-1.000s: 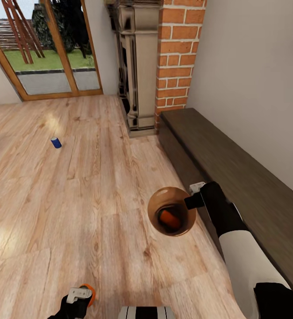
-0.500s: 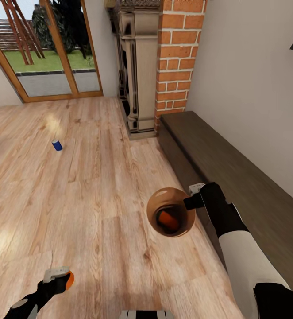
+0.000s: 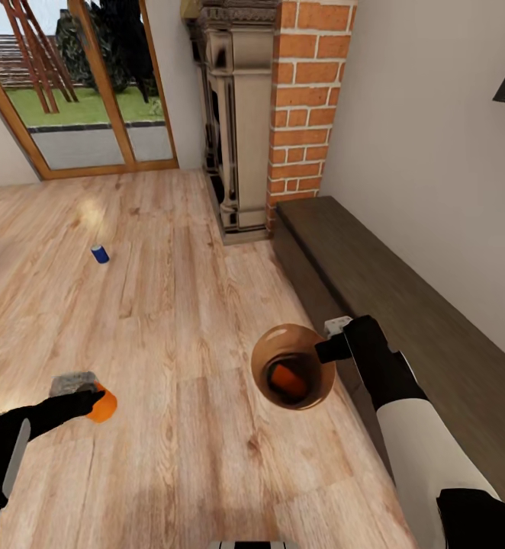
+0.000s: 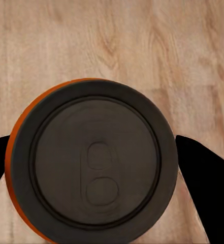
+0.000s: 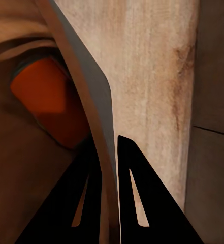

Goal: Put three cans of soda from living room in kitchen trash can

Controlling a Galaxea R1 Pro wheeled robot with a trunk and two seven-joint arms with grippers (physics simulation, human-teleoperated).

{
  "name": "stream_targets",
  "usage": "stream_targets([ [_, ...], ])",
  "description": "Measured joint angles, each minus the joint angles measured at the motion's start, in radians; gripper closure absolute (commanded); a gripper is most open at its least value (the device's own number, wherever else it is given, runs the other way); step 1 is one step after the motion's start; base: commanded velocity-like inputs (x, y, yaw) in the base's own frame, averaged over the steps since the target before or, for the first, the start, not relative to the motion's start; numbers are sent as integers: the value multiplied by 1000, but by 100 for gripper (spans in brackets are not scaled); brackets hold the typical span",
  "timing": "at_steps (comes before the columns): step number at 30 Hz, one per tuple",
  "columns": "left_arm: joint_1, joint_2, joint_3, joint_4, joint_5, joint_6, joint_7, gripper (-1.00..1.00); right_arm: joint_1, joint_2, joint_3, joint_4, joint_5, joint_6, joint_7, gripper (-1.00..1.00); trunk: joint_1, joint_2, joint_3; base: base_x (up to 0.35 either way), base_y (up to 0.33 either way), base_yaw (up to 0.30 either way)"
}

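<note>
My right gripper (image 3: 330, 340) is shut on the rim of the tash can (image 3: 283, 347), holding it above the wood floor beside the dark bench. An orange can of soda (image 3: 287, 377) lies inside it, and in the right wrist view that can (image 5: 51, 104) sits past the thin bin wall (image 5: 99, 152) pinched between my fingers. My left gripper (image 3: 92, 398) at lower left is shut on a second orange can (image 3: 102, 405); the left wrist view looks down on its dark top (image 4: 94, 162). A blue can (image 3: 99, 254) stands on the floor far to the left.
A long dark wooden bench (image 3: 405, 305) runs along the right wall. A brick chimney (image 3: 306, 107) with a carved fireplace (image 3: 233, 122) stands behind it. Wood-framed glass doors (image 3: 77, 84) close the far left. Light wood floor (image 3: 176, 305) spreads between them.
My left arm has swung out to the left and up with the orange can in its grip. The right arm and the bin have held still. The camera tilted slightly.
</note>
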Motion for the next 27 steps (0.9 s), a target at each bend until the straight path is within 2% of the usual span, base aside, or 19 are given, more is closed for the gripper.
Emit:
stream_targets([
  [2, -35, 40, 0, -35, -1, 80, -71, 100, 0, 0, 0, 2, 1, 1, 5, 100, -8, 14, 6, 0, 0, 0],
  [4, -140, 82, -3, -66, 2, 210, -198, 100, 0, -1, -1, 5, 5, 3, 30, 100, -8, 14, 6, 0, 0, 0],
  [5, -178, 90, -5, -71, 10, 247, -232, 100, 0, -1, -1, 8, 1, 5, 40, 100, -8, 14, 6, 0, 0, 0],
  [6, -246, 112, -11, -77, -21, 312, -320, 100, -1, -2, -4, 31, 10, -1, 71, 100, -8, 14, 6, 0, 0, 0],
  [7, -366, 124, -28, -82, 9, 351, -378, 100, -1, -5, -6, 71, 2, 7, 97, 100, -8, 14, 6, 0, 0, 0],
  [10, -446, 146, -90, -81, -1, 351, -468, 100, -3, -10, -12, 118, -5, 9, 146, 100, -8, 14, 6, 0, 0, 0],
  [11, -494, 164, -146, -76, 0, 351, -533, 100, -6, -16, -15, 120, 12, -1, 181, 100, -8, 14, 6, 0, 0, 0],
  [13, -538, 183, -208, -67, -7, 351, -607, 100, -8, -23, -16, 133, 3, 6, 216, 100, -8, 14, 6, 0, 0, 0],
  [14, -571, 197, -269, -62, 1, 351, -692, 100, -9, -28, -17, 141, 2, 8, 239, 100, -8, 14, 6, 0, 0, 0],
  [15, -587, 203, -302, -59, -9, 351, -738, 100, -10, -30, -17, 144, -2, 11, 248, 100, -8, 14, 6, 0, 0, 0],
  [16, -615, 210, -359, -57, -5, 351, -820, 100, -14, -33, -18, 150, 2, 10, 260, 100, -8, 14, 6, 0, 0, 0],
  [17, -659, 215, -449, -54, -4, 351, -932, 100, -31, -38, -18, 172, 8, 10, 272, 100, -8, 14, 6, 0, 0, 0],
  [18, -667, 215, -480, -53, -16, 351, -955, 100, -37, -42, -18, 181, 7, 8, 274, 100, -8, 14, 6, 0, 0, 0],
  [20, -681, 212, -577, -52, -16, 351, -995, 100, -54, -54, -18, 210, 6, 10, 279, 100, -8, 14, 6, 0, 0, 0],
  [21, -686, 209, -649, -51, -15, 351, -1011, 100, -64, -60, -18, 227, 10, 8, 280, 100, -8, 14, 6, 0, 0, 0],
  [22, -691, 191, -744, -51, -14, 351, -1025, 100, -75, -65, -16, 245, 15, 6, 281, 100, -8, 14, 6, 0, 0, 0],
  [24, -693, 164, -797, -50, -17, 351, -1030, 100, -79, -66, -15, 252, 21, 3, 281, 100, -8, 14, 6, 0, 0, 0],
  [26, -695, 107, -848, -49, -18, 351, -1034, 100, -86, -64, -13, 260, 8, 8, 283, 100, -8, 14, 6, 0, 0, 0],
  [27, -695, 95, -859, -49, -24, 351, -1035, 100, -87, -63, -13, 263, 2, 11, 283, 100, -8, 14, 6, 0, 0, 0],
])
